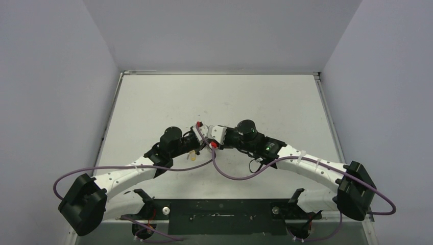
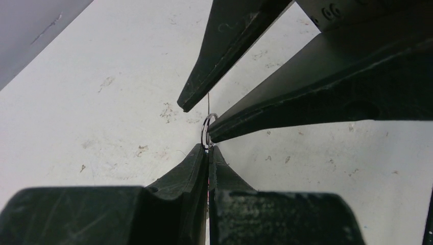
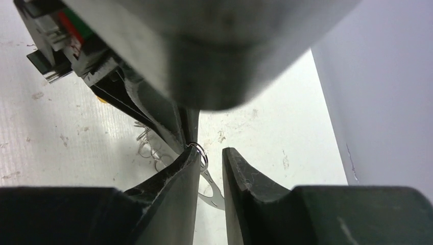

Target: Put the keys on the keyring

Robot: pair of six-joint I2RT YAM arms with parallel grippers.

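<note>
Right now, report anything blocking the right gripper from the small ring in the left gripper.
Nothing visible blocks it. The small ring, pinched by the left gripper, sits against one fingertip of the open right gripper.

Left arm [image 1: 127, 176], right arm [image 1: 306, 161] meet over table [image 1: 230, 97]; purple cables [image 1: 232, 177] looping beneath; yellow-orange key [image 1: 193, 152] by left wrist

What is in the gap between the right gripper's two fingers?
A small silvery ring with a flat key blade hanging under it, seen in the right wrist view.
</note>
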